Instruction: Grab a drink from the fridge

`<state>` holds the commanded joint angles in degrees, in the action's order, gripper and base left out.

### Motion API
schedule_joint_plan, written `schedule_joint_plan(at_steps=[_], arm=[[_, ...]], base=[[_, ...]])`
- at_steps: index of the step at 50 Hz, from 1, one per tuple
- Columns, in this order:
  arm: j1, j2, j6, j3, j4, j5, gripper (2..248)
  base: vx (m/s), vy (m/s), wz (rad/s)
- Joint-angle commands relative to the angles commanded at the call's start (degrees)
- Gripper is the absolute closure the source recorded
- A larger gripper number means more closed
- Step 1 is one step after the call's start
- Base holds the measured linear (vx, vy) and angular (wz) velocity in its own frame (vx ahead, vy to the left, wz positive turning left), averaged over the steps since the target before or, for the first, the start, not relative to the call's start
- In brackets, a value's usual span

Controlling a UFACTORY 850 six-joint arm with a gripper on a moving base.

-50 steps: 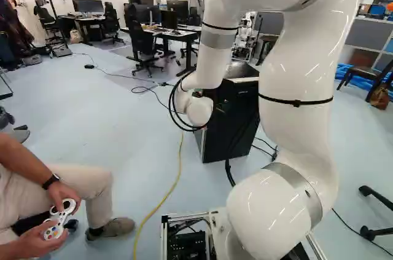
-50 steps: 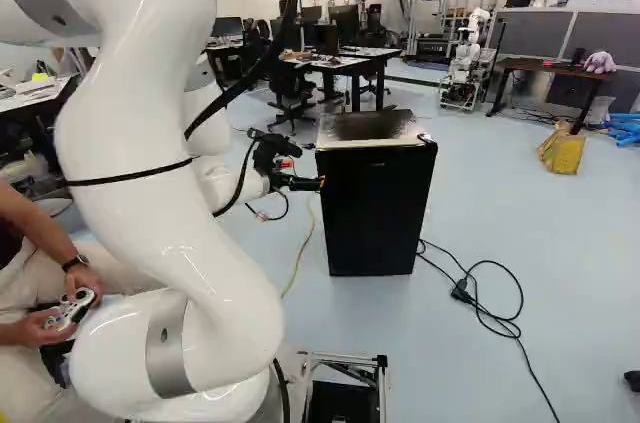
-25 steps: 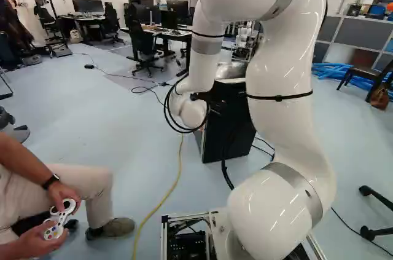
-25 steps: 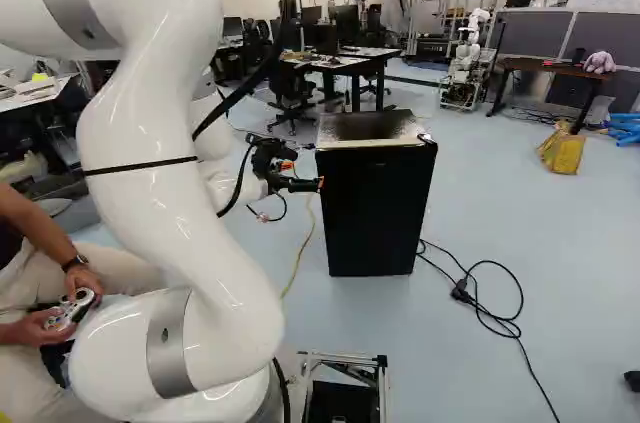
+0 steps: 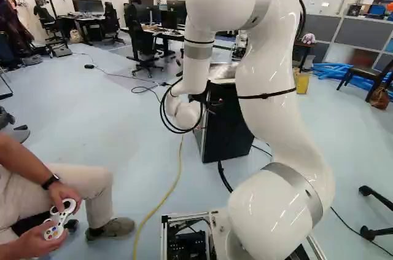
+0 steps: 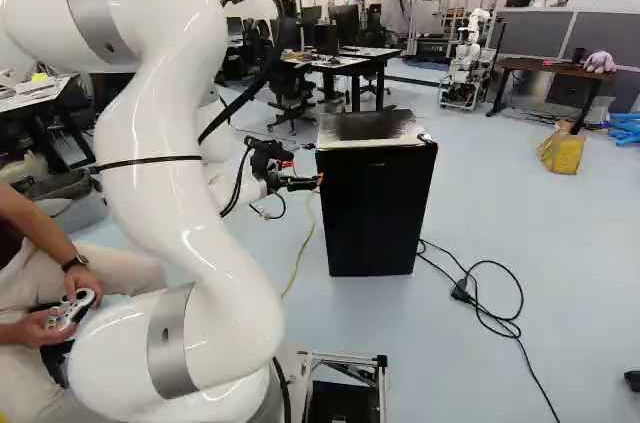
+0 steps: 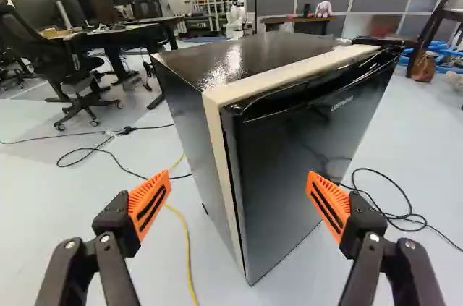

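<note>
Ahead of the arm stands a small black fridge [image 6: 375, 208], its door [image 7: 304, 168] lying against the body with a pale strip along the edge. My gripper [image 6: 318, 181] is at the fridge's left front edge in the right base view. Seen from the wrist, the gripper [image 7: 237, 178] is open, orange pads wide apart, nothing held; the fridge's near upright edge shows between and beyond the fingers. Whether a fingertip touches the fridge I cannot tell. No drink is visible; the inside of the fridge is hidden.
A seated person's hands [image 5: 58, 217] hold a game controller left of the base. A yellow cable [image 5: 175, 180] runs along the floor left of the fridge, a black cable [image 6: 490, 318] lies right of it. Desks and chairs stand behind, with another robot [image 6: 467, 63].
The arm's upper links have folded lower, shifting left in the left base view and right in the right one. The gripper has drawn back slightly beside the fridge. Base and fridge have not moved.
</note>
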<state>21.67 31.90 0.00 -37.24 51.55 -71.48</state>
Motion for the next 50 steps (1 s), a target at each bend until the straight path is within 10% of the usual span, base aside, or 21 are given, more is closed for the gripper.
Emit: schedule_joint_plan(at_steps=[50], arm=[[-1.09,6.95,0.00,-8.25,4.01,-5.97,3]], base=[[0.000,0.000,0.000]])
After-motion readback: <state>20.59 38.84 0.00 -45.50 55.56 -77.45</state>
